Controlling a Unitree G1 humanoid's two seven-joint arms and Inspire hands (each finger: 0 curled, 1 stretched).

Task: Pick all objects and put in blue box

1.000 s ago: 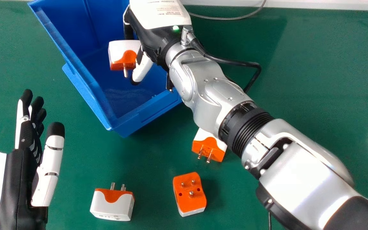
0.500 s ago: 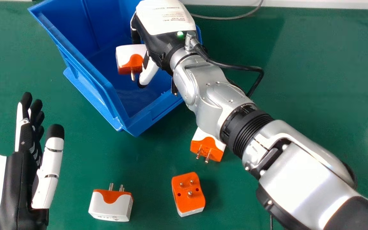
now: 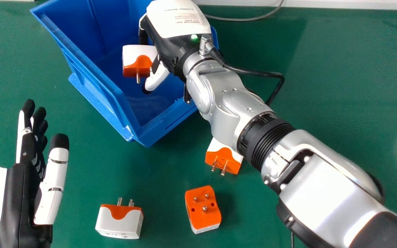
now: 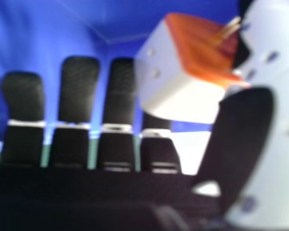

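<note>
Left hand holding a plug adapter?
No, the left hand is empty, its fingers extended, at the view's left, nearer the robot than the blue box.

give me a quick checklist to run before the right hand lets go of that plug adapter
1. Plug adapter pinched by the right hand: ok, between thumb and fingers.
2. Adapter over the blue box: ok, it is inside the rim in the head view.
3. Adapter resting on the box floor: not ok, it is held above the floor.
4. Left hand out of the way: ok, open and away from the box.
5. Other adapters in the box: not ok, three lie on the green table: and, partly behind the right forearm.
</note>
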